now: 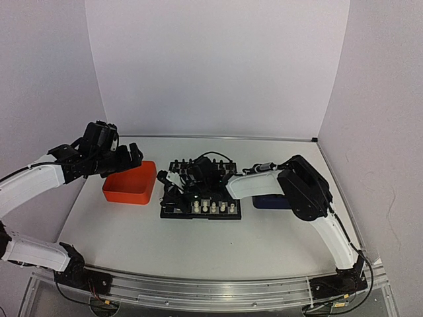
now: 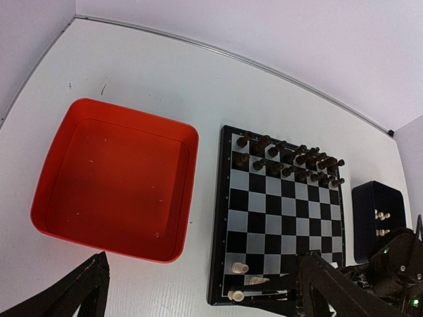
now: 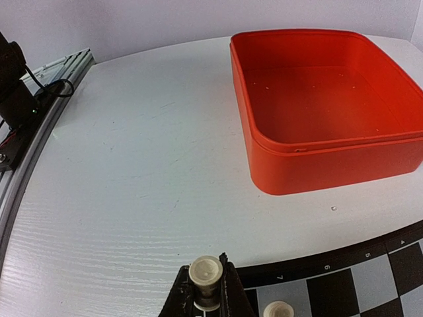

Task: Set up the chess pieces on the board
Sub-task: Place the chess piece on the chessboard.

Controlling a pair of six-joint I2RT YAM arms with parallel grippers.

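Note:
The board [image 1: 173, 210] lies mid-table, with black chessmen [image 2: 291, 158] on its far rows. Several cream-white chess pieces [image 1: 214, 207] stand along its near row. In the right wrist view my right gripper [image 3: 206, 290] is shut on one cream-white piece [image 3: 206, 276] at the board's [image 3: 344, 277] near left corner, beside another white piece [image 3: 277, 310]. The left wrist view shows three white pieces [image 2: 239, 269] at that corner. My left gripper [image 2: 203, 264] hangs open and empty above the orange tray.
An orange tray [image 1: 130, 184] sits left of the board. A dark blue tray [image 2: 378, 218] holding more white pieces lies to its right, partly under the right arm [image 1: 301, 188]. A metal rail [image 3: 26, 132] runs along the table's near edge.

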